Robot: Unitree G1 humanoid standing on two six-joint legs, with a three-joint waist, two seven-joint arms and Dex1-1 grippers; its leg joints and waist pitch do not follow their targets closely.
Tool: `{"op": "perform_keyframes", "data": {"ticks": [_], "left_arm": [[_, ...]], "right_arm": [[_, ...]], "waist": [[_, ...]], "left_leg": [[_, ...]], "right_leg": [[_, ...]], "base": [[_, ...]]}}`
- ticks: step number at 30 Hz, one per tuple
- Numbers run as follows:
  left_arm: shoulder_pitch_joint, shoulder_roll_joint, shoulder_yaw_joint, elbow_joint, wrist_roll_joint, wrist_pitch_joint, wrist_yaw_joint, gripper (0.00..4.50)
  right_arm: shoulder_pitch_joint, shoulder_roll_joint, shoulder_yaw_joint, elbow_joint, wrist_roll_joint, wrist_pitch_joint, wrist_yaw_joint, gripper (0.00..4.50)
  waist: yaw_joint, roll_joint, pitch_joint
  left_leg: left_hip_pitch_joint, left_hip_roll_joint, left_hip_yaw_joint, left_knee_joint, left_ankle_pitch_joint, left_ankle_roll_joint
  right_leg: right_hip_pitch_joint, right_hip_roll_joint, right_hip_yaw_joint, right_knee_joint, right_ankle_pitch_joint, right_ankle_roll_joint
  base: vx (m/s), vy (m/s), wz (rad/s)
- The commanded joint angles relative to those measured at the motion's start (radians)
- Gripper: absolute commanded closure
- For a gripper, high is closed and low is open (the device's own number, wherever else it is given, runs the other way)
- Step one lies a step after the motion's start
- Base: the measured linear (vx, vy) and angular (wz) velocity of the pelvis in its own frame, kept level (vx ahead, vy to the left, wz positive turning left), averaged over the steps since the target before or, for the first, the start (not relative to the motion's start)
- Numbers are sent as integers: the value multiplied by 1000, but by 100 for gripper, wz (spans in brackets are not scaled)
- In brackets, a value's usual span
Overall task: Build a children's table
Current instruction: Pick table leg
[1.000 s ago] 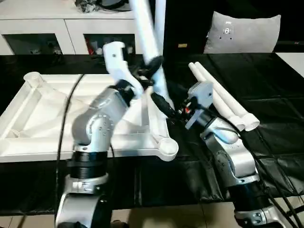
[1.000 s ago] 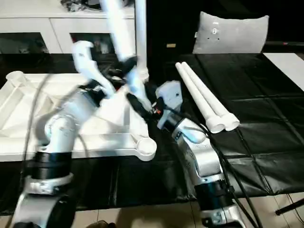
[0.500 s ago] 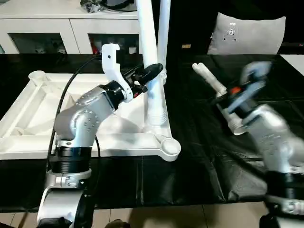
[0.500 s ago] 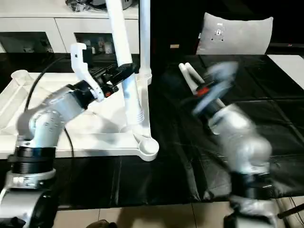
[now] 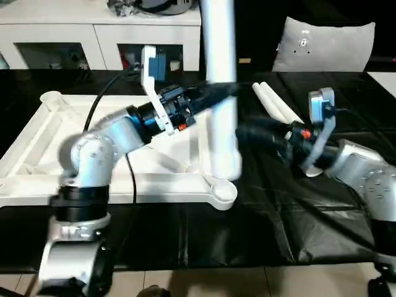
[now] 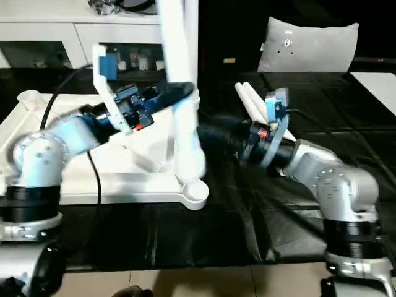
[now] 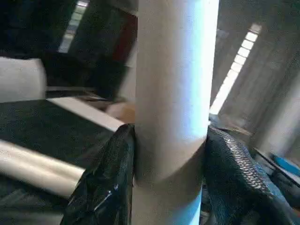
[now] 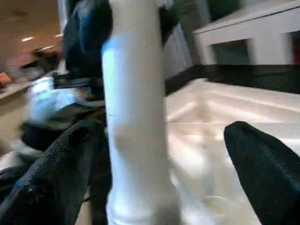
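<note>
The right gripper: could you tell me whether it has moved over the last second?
Yes. The right gripper swung out over the loose legs, then came back toward the tabletop.

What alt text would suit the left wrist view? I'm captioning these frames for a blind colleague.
The left gripper is clamped on an upright white tube leg, one black finger pressed to each side of it. Beyond lie two more white legs on a black table cover.
</note>
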Motion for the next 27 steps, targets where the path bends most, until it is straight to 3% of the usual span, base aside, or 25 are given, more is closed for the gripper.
{"op": "perform_keyframes", "data": {"ticks": [1,5,15,27], "left_arm": [[-30,19,-20,-32,-32,21,-68,265],[-54,38,-55,-25,-33,22,-139,265],[-78,55,-90,-14,-40,24,-218,265],[-84,47,-119,-11,-18,6,-232,265]], "right_arm": [[-26,-22,21,-20,15,25,61,0],[-40,-54,72,-41,35,45,152,0],[-71,-77,115,-19,21,50,244,0],[-97,-89,161,2,-4,39,311,98]], "waist": [[5,-16,-76],[7,-18,-76],[15,-17,-79],[27,-18,-81]], "left_leg": [[31,48,-17,-58,-116,31],[31,49,-17,-59,-116,26],[30,49,-17,-56,-93,29],[30,50,-17,-54,-90,28]], "right_leg": [[41,-75,39,-76,-140,-228],[41,-76,40,-77,-150,-221],[42,-77,40,-71,-115,-227],[43,-77,39,-68,-102,-233]], "base": [[0,0,0],[0,0,0],[0,0,0],[0,0,0]]}}
